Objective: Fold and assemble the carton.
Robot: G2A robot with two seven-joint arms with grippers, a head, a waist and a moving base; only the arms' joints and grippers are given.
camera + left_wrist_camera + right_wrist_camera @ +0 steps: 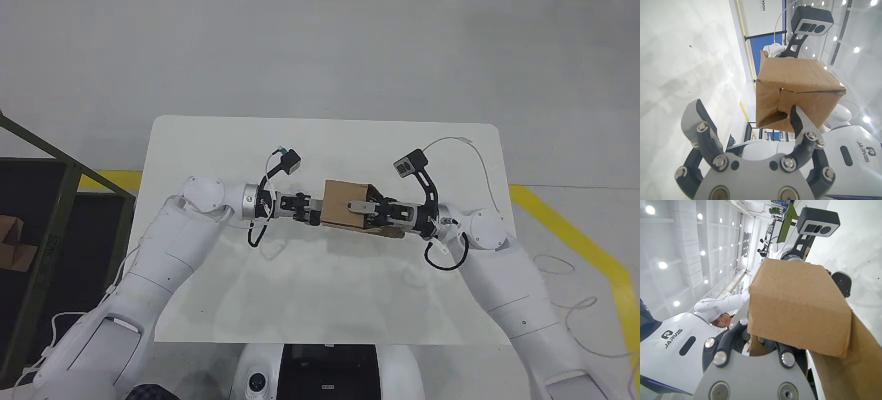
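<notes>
One carton (345,200) is over the middle of the worktop (200,160), its left end flaps only half tucked. The left pincer (745,109) gapes wide and holds nothing, one fingertip (796,117) poking a flap inward. The right pincer (372,209) meets the right end; I cannot tell its state. A harder push might buckle the flap or shove the carton askew.

One carton (798,306) flap runs off the right wrist view.
</notes>
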